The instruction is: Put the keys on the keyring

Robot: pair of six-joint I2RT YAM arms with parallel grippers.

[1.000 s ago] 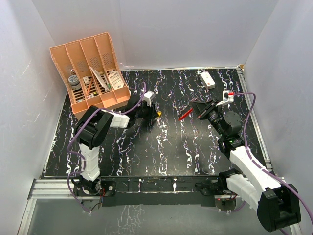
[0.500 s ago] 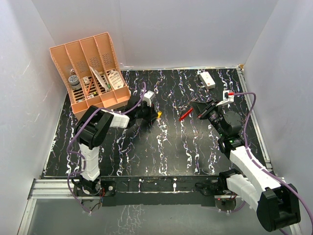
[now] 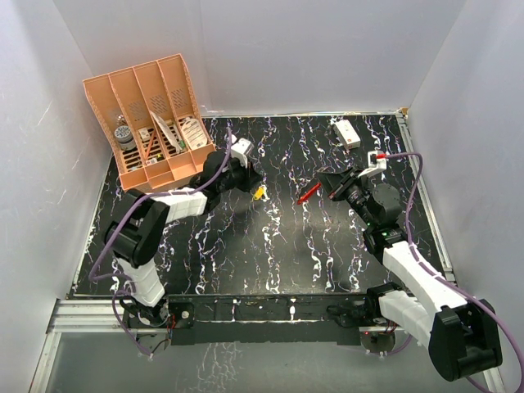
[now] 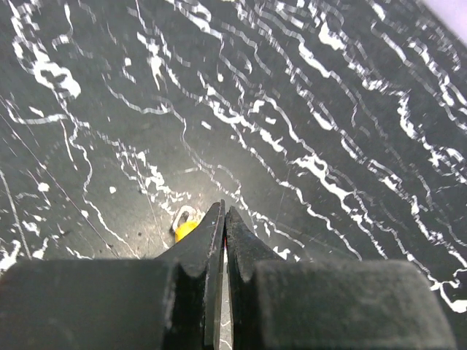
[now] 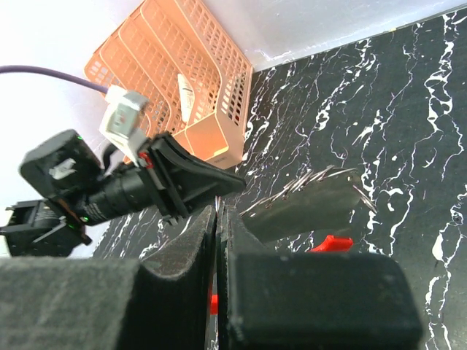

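The left gripper [image 3: 252, 187] sits a little to 10 o'clock of the table [image 3: 286, 262] centre, with its tips aimed toward 4 o'clock. In its wrist view the jaws are pressed nearly together with only a thin pale sliver between them. The yellow-headed key [image 4: 184, 229] sticks out at the tip on the 9 o'clock side of the fingers [image 4: 208, 240]. From above, that key [image 3: 258, 194] shows as a small yellow spot at the fingertips.

The right gripper [image 3: 322, 187] reaches in from 3 o'clock and is closed on the keyring [image 3: 309, 192], which juts from its tips toward 8 o'clock. The ring lies at 3 o'clock of the yellow-headed key, near it but apart. In the right wrist view the jaws are tight together, with red showing low in the slit and another part of the keyring [image 5: 332, 243] at 3 o'clock of the fingers [image 5: 182, 255]. Just above that red part hangs a flat silvery piece [image 5: 306, 205], streaked along its upper edge; I cannot tell if it is one key or several.

An orange file rack [image 3: 151, 123] stands at the table's 10 o'clock corner. A white box [image 3: 346, 133] lies at 1 o'clock.
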